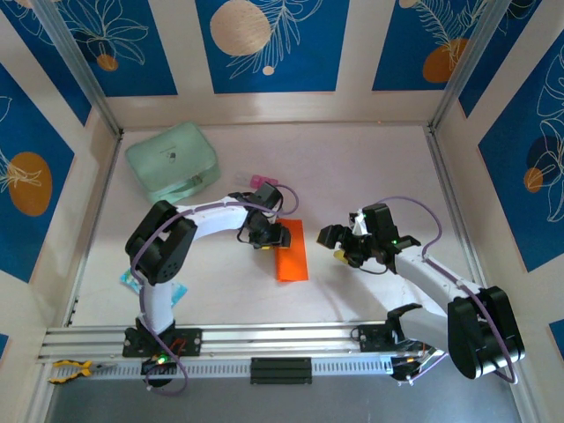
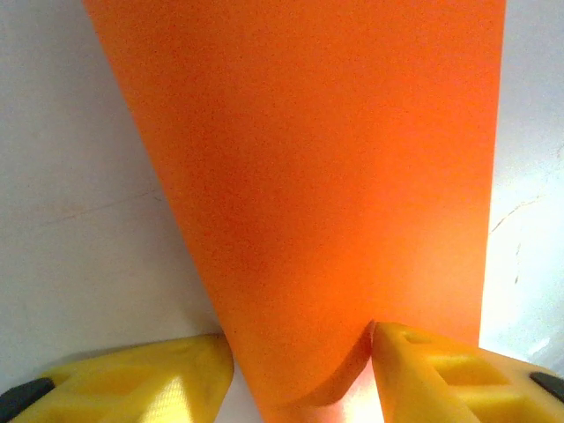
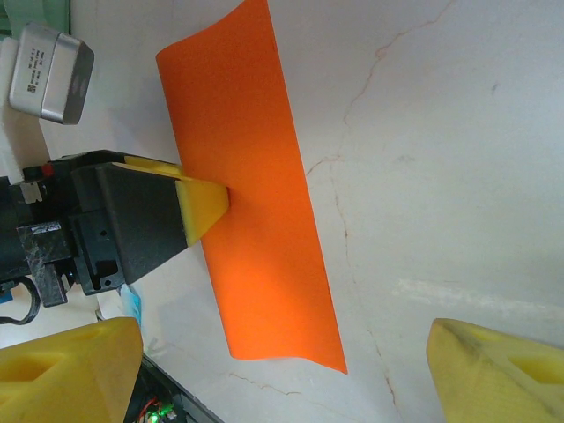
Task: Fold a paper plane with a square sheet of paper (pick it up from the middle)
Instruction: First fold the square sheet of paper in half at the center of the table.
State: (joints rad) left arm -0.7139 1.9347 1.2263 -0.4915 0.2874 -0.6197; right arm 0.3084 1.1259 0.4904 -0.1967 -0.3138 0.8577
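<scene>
At the near edge a rail [image 1: 282, 339] carries both arm bases, and a yellow-handled tool [image 1: 69, 370] lies at its left end. Past that, in the middle of the tabletop [image 1: 379, 167], the paper [image 1: 293, 256] lies as a narrow orange rectangle. Its long side runs near to far, and it sits between the two hands.

The left hand [image 2: 302, 342] is down at the paper's left long edge, toward the far end. Its fingers stand part-way apart, released, and clamp nothing. In the left wrist view the paper's edge lies in the gap between them, rounded and bowed up against the finger on the right of that view [image 2: 441, 374]. The other finger [image 2: 132, 383] sits over bare tabletop with its tip just touching the paper's edge. In the right wrist view, one yellow fingertip of this hand overlaps the paper's left edge, and the paper's far corner curls up off the surface.

The right hand [image 3: 284, 348] hovers just right of the paper, apart from it, with its fingers spread wide and empty. The paper lies ahead of it and to its left.

Farther back, a small pink block [image 1: 262, 181] sits just behind the left wrist. A mint-green case [image 1: 172, 161] rests at the far left, well apart from the paper.
</scene>
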